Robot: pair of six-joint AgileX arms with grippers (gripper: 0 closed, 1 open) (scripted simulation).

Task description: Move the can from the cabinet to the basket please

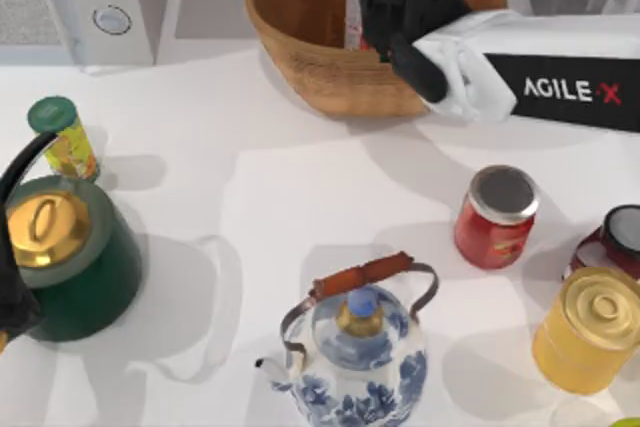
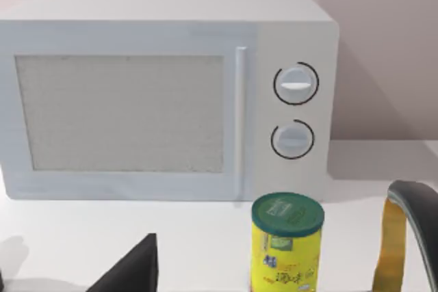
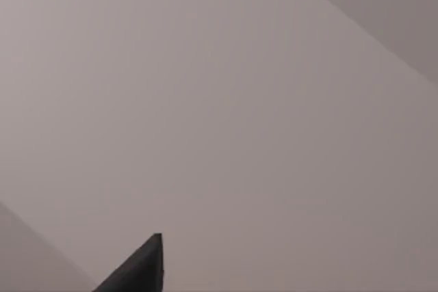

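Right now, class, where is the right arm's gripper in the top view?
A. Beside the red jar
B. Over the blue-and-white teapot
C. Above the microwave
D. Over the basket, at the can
D: in the top view the right gripper hangs over the basket, beside the upright can inside it.

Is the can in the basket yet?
In: the can stands inside the basket, beneath the right gripper. Whether it is released, cannot tell.
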